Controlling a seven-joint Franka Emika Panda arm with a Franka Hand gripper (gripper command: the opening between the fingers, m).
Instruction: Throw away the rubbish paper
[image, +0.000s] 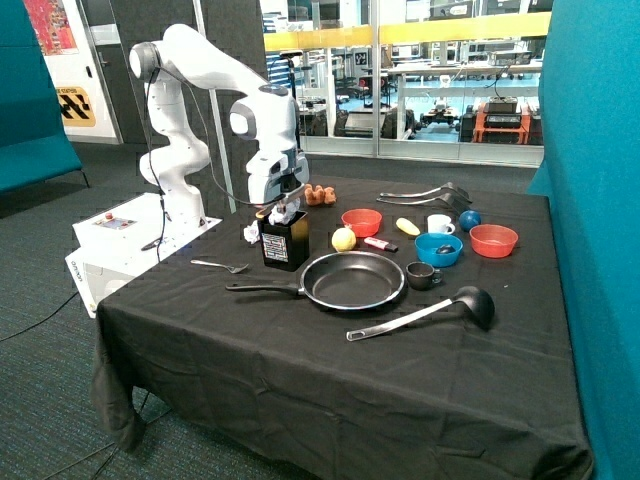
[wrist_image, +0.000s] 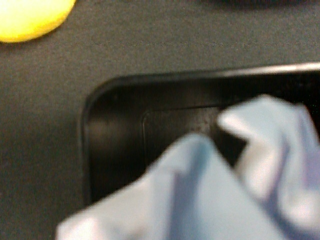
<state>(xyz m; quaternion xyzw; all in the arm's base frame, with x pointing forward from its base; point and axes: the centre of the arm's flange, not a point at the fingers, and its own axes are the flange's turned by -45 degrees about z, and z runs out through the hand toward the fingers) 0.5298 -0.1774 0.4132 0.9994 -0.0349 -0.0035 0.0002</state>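
Note:
My gripper (image: 284, 204) hangs just above the open top of the black box (image: 285, 245) and is shut on one wad of rubbish paper (image: 283, 213). In the wrist view this crumpled white wad (wrist_image: 200, 200) fills the foreground over the box's dark inside (wrist_image: 115, 145), and the gripper's own parts are hidden. A second wad of rubbish paper (image: 251, 232) lies on the black cloth, touching or nearly touching the box on the side toward the robot base. The lemon (image: 343, 239) sits on the box's other side, and its edge (wrist_image: 30, 17) shows in the wrist view.
A black frying pan (image: 352, 280) lies in front of the box, with a fork (image: 220, 266) near its handle and a ladle (image: 430, 312) beyond. Two red bowls (image: 361, 221) (image: 493, 240), a blue bowl (image: 438, 249), a white mug (image: 439, 224), tongs (image: 425, 195) and a brown toy (image: 320, 195) stand further back.

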